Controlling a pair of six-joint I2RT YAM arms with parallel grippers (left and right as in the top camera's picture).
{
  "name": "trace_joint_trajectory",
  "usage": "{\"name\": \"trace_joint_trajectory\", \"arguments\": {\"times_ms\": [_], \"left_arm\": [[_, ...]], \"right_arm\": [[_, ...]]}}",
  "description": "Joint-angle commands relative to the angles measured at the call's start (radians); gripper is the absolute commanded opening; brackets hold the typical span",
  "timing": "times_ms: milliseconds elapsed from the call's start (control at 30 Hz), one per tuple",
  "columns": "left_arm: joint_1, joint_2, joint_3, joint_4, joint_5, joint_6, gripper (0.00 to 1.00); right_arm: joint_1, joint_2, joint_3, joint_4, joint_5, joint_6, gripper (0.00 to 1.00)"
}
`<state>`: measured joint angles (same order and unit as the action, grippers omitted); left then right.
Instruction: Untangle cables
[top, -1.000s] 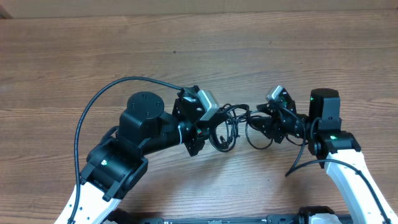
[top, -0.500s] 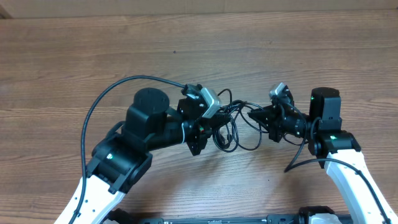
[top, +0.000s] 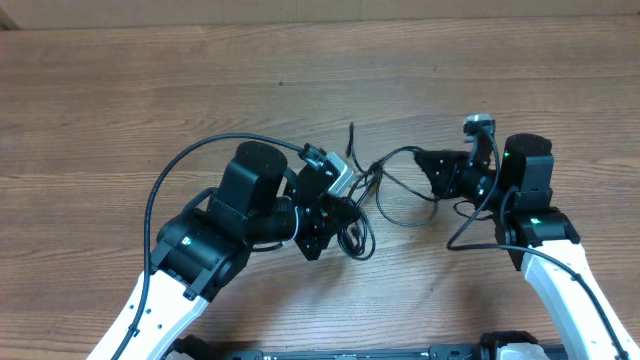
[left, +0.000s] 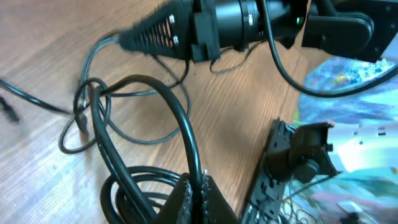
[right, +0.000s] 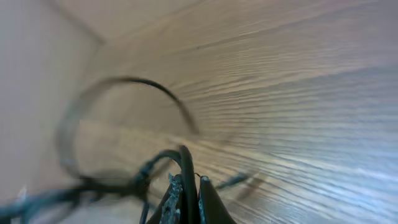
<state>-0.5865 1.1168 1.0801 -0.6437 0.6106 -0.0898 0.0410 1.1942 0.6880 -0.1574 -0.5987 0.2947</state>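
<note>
Mid-table (top: 200, 80), the cables (top: 378, 192) now stretch between the two grippers instead of sitting bunched as they did a second ago. We see the right gripper (top: 420, 160), half open a moment back, pinched shut on one thin strand and drawn toward its own side. The left gripper (top: 345, 218) stays clamped on a thicker loop. A free end (top: 351, 130) has sprung out on the far side. We judge the knot is loosening, though coils still cross beside the left fingers.
</note>
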Motion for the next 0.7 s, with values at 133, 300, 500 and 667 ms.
{"name": "trace_joint_trajectory", "arguments": {"times_ms": [133,300,500,667], "left_arm": [[0.003,0.001,0.029,-0.079,0.036,-0.019,0.04],[0.003,0.002,0.029,-0.110,0.037,-0.019,0.04],[0.003,0.002,0.029,-0.111,0.036,-0.010,0.04],[0.003,0.001,0.029,-0.098,0.034,0.013,0.04]], "right_arm": [[0.003,0.001,0.019,0.044,0.135,0.287,0.04],[0.003,0.001,0.019,0.052,0.152,0.320,0.04],[0.003,0.001,0.019,0.029,0.179,0.333,0.20],[0.003,0.001,0.019,-0.042,0.179,0.326,1.00]]}}
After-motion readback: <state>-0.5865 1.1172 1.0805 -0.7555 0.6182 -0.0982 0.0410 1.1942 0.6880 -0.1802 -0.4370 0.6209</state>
